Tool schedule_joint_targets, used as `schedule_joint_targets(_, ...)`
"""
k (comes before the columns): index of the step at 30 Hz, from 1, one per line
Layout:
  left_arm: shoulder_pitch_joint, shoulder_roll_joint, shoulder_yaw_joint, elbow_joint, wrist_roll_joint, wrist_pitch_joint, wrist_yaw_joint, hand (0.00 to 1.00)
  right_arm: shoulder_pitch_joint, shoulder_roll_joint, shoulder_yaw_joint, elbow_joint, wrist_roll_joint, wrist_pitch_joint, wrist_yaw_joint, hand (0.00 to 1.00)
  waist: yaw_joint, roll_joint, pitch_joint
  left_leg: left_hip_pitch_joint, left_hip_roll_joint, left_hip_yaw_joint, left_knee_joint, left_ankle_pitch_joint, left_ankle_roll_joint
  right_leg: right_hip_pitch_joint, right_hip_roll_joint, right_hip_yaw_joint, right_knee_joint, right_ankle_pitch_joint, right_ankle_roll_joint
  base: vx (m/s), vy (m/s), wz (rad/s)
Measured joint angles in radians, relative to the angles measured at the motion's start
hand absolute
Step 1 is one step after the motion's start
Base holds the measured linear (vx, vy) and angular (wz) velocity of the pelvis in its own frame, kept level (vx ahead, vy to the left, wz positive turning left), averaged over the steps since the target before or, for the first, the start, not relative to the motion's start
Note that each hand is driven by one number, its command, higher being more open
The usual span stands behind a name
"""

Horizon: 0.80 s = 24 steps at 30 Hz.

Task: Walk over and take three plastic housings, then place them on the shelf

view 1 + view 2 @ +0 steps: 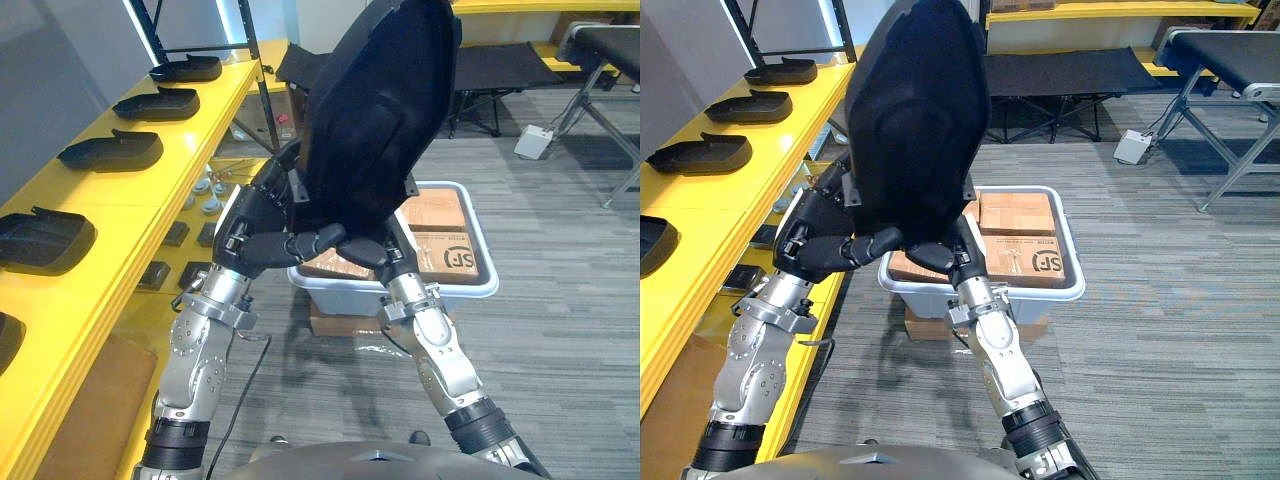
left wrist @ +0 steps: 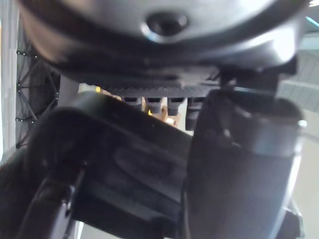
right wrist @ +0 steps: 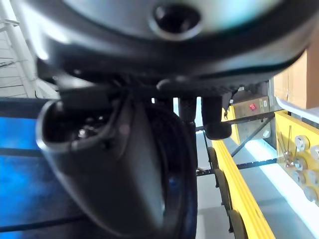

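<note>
Black rigid plastic housing (image 1: 375,120), likely light but slick, stands upright; left hand (image 1: 262,245) is open and right hand (image 1: 372,252) clamps its lower rim, the sensible hold.

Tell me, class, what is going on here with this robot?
The robot holds a large black plastic housing upright in front of itself, with its left hand open and right hand clasped round the lower edge. On its left runs a yellow shelf, where several similar black housings already lie in a row. Behind the held piece, a grey bin of cardboard boxes sits on the carpet.
</note>
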Motion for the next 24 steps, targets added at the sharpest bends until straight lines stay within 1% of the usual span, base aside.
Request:
schedule_joint_targets(4, -0.004, -0.014, 0.007, 0.000, 0.000, -0.012, 0.018, 1.00, 0.000, 0.000, 0.024, -0.009, 0.000, 0.003, 0.007, 0.00, 0.000, -0.001, 0.000, 0.000, 0.000, 0.000, 0.000, 0.000, 0.000, 0.000, 0.000, 0.000, 0.000, 0.000, 0.000, 0.00, 0.000, 0.00)
schedule_joint_targets(5, -0.004, -0.014, 0.008, 0.000, 0.001, -0.012, 0.027, 0.00, 0.000, 0.000, 0.030, -0.009, 0.000, 0.007, 0.007, 0.00, 0.000, -0.001, 0.000, 0.000, 0.000, 0.000, 0.000, 0.000, 0.000, 0.000, 0.000, 0.001, 0.000, 0.000, 0.000, 0.00, 0.000, 0.00)
schedule_joint_targets(7, -0.004, -0.016, 0.008, 0.000, 0.000, -0.014, 0.051, 0.00, 0.000, 0.000, 0.038, -0.009, 0.009, 0.020, 0.006, 0.00, 0.000, -0.001, -0.001, 0.000, 0.000, 0.000, 0.000, 0.000, 0.000, 0.000, 0.000, 0.001, 0.000, 0.000, 0.000, 0.00, 0.000, 0.00)
schedule_joint_targets(9, -0.004, -0.018, 0.008, 0.000, 0.000, -0.015, 0.057, 0.00, 0.000, 0.000, 0.039, -0.009, 0.012, 0.024, 0.006, 0.00, 0.000, -0.002, 0.000, 0.000, 0.000, 0.000, 0.000, 0.000, 0.000, 0.000, 0.000, 0.001, 0.000, 0.000, 0.000, 0.00, 0.000, 0.00)
schedule_joint_targets(13, -0.005, -0.031, 0.013, 0.000, 0.002, -0.027, 0.073, 0.00, 0.000, 0.000, 0.043, -0.009, 0.016, 0.026, 0.005, 0.00, 0.000, -0.004, -0.002, 0.000, 0.000, 0.001, 0.000, 0.000, 0.000, 0.000, 0.000, 0.001, 0.000, 0.000, 0.000, 0.00, 0.000, 0.00)
schedule_joint_targets(19, -0.008, -0.033, 0.026, 0.000, 0.015, -0.024, 0.090, 0.00, 0.001, 0.000, 0.050, -0.009, 0.016, 0.029, 0.001, 0.00, -0.004, -0.007, -0.003, 0.000, 0.000, 0.001, 0.000, 0.000, 0.000, -0.001, 0.000, 0.001, 0.000, 0.000, 0.000, 0.00, 0.000, 0.00)
schedule_joint_targets(21, -0.015, -0.036, 0.037, 0.002, 0.044, -0.024, 0.100, 0.00, 0.005, -0.001, 0.075, -0.010, 0.017, 0.029, 0.005, 0.00, -0.006, -0.009, -0.004, 0.000, 0.000, 0.001, 0.000, 0.000, 0.000, -0.001, 0.000, 0.001, 0.000, 0.000, 0.000, 0.00, 0.000, 0.00)
schedule_joint_targets(24, -0.030, -0.024, 0.037, 0.013, 0.050, -0.024, 0.100, 0.00, 0.017, 0.005, 0.082, -0.011, 0.037, 0.029, 0.003, 0.00, -0.003, -0.011, -0.005, 0.000, -0.001, 0.001, 0.000, 0.000, 0.000, -0.001, -0.001, 0.001, 0.000, 0.000, 0.000, 0.00, 0.000, 0.00)
